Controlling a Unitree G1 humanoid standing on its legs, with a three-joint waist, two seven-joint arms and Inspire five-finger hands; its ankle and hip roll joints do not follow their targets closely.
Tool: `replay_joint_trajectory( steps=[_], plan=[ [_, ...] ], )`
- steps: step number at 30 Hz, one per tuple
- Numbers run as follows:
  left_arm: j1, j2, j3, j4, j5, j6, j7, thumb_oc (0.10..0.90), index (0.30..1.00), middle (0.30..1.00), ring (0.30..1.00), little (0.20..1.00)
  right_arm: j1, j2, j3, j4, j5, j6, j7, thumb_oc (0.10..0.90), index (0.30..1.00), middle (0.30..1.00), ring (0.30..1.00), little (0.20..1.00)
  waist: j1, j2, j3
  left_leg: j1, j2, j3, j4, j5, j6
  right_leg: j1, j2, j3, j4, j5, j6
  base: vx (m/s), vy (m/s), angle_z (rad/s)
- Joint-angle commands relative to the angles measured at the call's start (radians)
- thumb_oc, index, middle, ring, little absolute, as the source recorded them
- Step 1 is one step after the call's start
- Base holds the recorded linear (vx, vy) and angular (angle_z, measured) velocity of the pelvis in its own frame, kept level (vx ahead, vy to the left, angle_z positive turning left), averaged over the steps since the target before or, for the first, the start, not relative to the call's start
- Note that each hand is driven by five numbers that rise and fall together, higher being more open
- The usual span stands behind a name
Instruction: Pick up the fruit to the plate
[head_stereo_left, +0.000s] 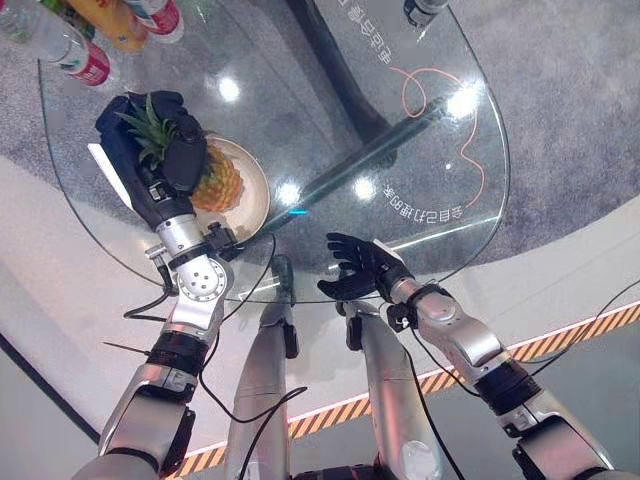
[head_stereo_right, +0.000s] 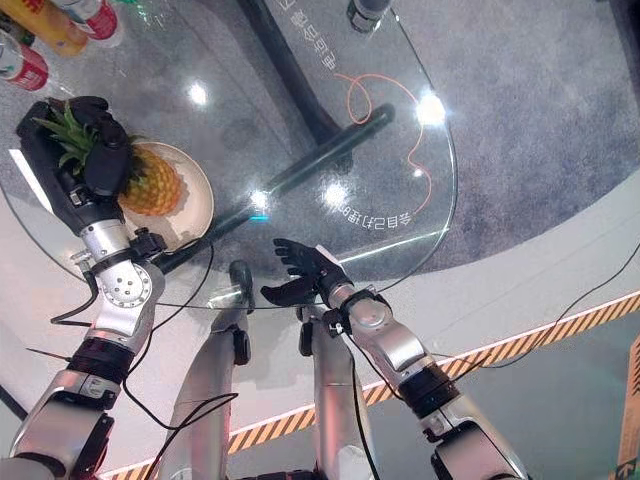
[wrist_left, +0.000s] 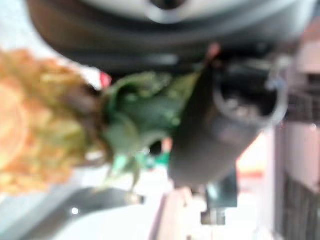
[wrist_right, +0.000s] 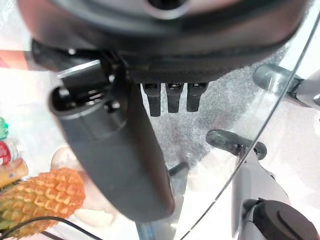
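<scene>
Gripping the leafy crown of the pineapple (head_stereo_left: 215, 180), the left hand (head_stereo_left: 165, 160) has its dark fingers curled round the green leaves, thumb wrapped in from the side. The fruit's orange body is held upright at the plate (head_stereo_left: 255, 195), a cream round dish near the left edge of the glass worktop (head_stereo_left: 330, 120). In the left wrist view the leaves poke out between the thumb (wrist_left: 220, 130) and the rest of the hand, with the scaly body beyond them.

Over at the near edge of the worktop, well apart from the plate, the right hand (head_stereo_left: 360, 268) hovers with fingers relaxed and loosely spread, holding nothing. Its wrist view looks past the thumb (wrist_right: 115, 160) and the short row of fingertips (wrist_right: 173, 97) to the pineapple held at the plate in the distance.

At the far left corner of the worktop stand several bottles (head_stereo_left: 85, 60), some with red labels and one with an orange body. A dark bar (head_stereo_left: 370, 150) shows through the glass, running slantwise under the worktop, and a thin orange line (head_stereo_left: 430, 85) curls across the glass beside some white print.
</scene>
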Motion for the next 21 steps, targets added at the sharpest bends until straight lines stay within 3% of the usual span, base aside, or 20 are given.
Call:
replay_joint_trajectory(
  steps=[1,14,21],
  plan=[
    [-0.108,0.018,0.008,-0.056,0.118,-0.174,0.059,0.1,0.3,0.3,0.3,0.2,0.014,-0.04,0.008,-0.084,0.035,-0.014,0.016,0.8,0.9,0.9,0.9,0.9,0.017,0.025,-0.024,0.002,-0.011,0.006,0.112,-0.092,-0.008,0.003,0.026,-0.034,-0.182,0.232,0.032,-0.02,0.1,-0.03],
    [-0.14,0.024,-0.018,-0.03,0.471,-0.109,0.369,0.1,0.3,0.3,0.3,0.2,0.014,-0.07,-0.006,-0.123,0.017,-0.007,0.036,0.8,0.9,0.9,0.9,0.9,0.002,0.029,-0.024,-0.05,-0.024,0.019,0.078,-0.059,-0.012,-0.059,0.045,-0.032,-0.199,0.252,0.022,-0.01,0.04,-0.03],
    [-0.137,0.008,-0.03,-0.016,0.5,-0.077,0.427,0.1,0.3,0.3,0.3,0.2,0.024,-0.063,-0.008,-0.133,0.005,-0.012,0.041,0.8,0.9,0.9,0.9,0.9,0.002,0.03,-0.024,-0.056,-0.029,0.014,0.065,-0.055,-0.019,-0.072,0.05,-0.039,-0.2,0.251,0.025,-0.01,-0.003,0.0]
  ],
)
